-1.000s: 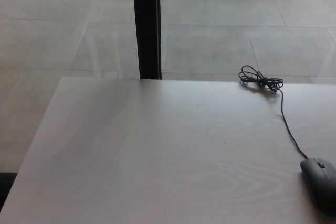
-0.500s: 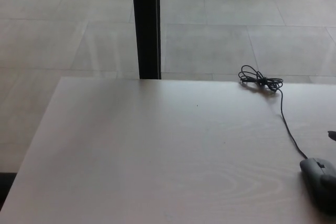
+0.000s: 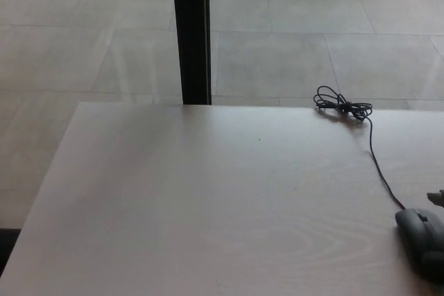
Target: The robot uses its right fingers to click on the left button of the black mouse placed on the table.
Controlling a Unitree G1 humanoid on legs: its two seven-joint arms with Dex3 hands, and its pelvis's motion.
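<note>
The black mouse [image 3: 420,242] lies at the table's front right, partly cut off by the picture's right edge. Its thin black cable [image 3: 380,168] runs back to a tangled coil [image 3: 343,107] near the table's far edge. Only a small grey part of my right hand [image 3: 436,197] pokes in at the right edge, just above and behind the mouse. Whether it touches the mouse cannot be told. My left hand does not show.
The pale wooden table [image 3: 208,206] fills most of the view. A black upright post [image 3: 191,32] stands behind its far edge, with a tiled floor [image 3: 291,46] beyond.
A bit of my right hand has come in at the right edge and moved down towards the mouse. The mouse and cable stay put; the view shifted slightly.
</note>
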